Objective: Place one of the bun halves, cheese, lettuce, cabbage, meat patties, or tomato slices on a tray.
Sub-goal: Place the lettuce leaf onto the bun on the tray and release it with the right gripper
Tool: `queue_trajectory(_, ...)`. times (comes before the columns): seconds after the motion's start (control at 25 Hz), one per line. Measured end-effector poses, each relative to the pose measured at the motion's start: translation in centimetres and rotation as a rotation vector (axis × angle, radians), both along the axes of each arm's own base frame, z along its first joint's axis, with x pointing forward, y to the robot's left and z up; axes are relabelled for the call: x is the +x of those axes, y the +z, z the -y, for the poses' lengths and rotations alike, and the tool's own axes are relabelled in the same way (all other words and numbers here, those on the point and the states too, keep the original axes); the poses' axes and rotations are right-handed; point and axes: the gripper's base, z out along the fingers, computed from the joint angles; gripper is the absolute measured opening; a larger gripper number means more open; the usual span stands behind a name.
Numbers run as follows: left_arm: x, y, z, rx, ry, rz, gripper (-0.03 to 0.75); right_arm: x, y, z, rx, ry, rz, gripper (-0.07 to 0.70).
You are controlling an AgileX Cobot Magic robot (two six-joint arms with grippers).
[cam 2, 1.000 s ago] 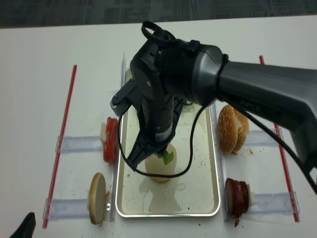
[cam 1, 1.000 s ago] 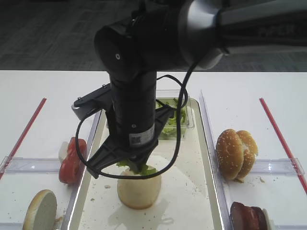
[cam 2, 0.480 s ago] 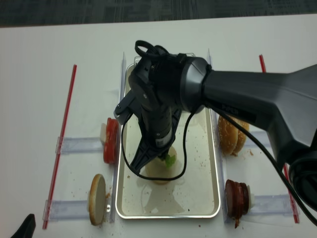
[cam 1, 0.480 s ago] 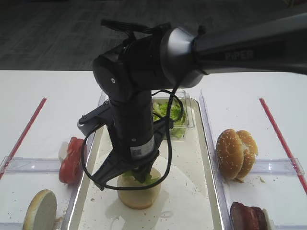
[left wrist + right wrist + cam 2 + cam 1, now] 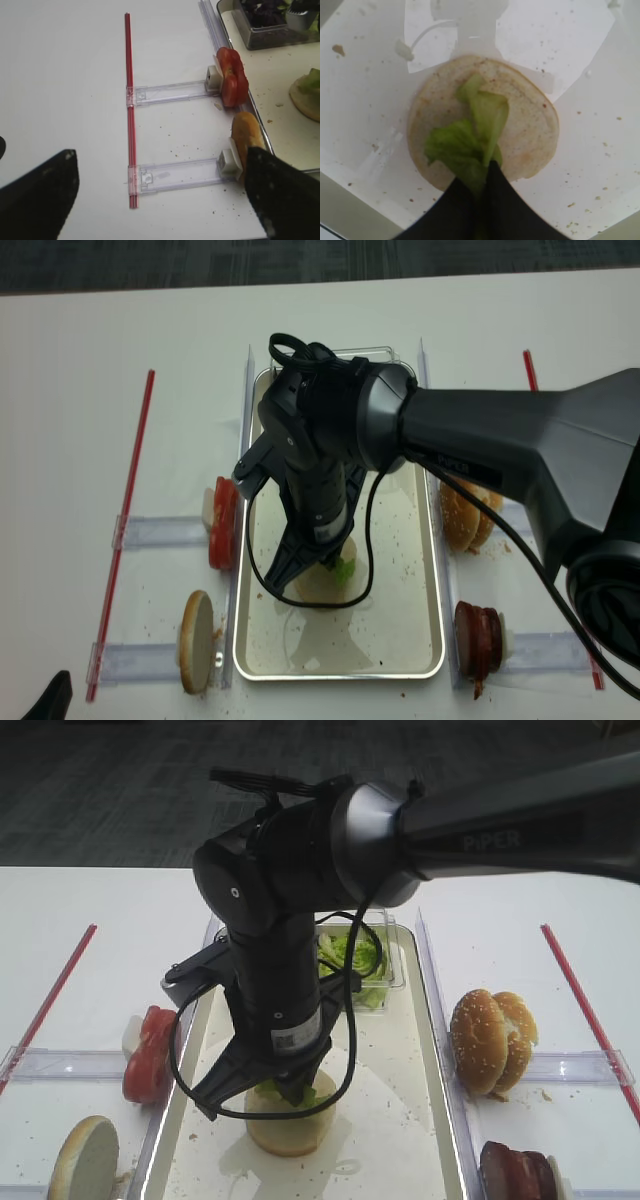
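Now your right fingers pinch lettuce over the bun half mid-tray; your left fingers gape above the worktop's front-left area.

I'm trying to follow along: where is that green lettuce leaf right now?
In the right wrist view the lettuce leaf lies on the pale bun half in the middle of the tray, its lower end pinched in the right pincer.
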Motion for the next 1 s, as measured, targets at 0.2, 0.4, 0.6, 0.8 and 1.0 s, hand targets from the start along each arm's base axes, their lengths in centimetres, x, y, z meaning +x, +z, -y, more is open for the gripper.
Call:
queue_trajectory(0.2, 0.0, 0.0, 0.0, 0.0, 0.0, 0.0, 0.617, -0.1, -0.14, -0.1, 0.007, -0.008, -0.014, 0.063)
queue_trajectory(0.4, 0.0, 0.0, 0.0, 0.0, 0.0, 0.0, 0.617, -0.11, -0.74, -0.16, -0.004, -0.01, -0.03, 0.074)
queue_trajectory(0.6, 0.0, 0.0, 0.0, 0.0, 0.0, 0.0, 0.617, -0.02, -0.74, -0.25, 0.005, -0.01, -0.02, 0.195)
queue_trajectory(0.8, 0.0, 0.0, 0.0, 0.0, 0.0, 0.0, 0.617, 0.02, -0.74, -0.3, 0.011, -0.01, -0.015, 0.376)
queue_trajectory(1.0, 0.0, 0.0, 0.0, 0.0, 0.0, 0.0, 0.617, 0.09, -0.74, -0.35, 0.017, -0.01, -0.008, 0.594)
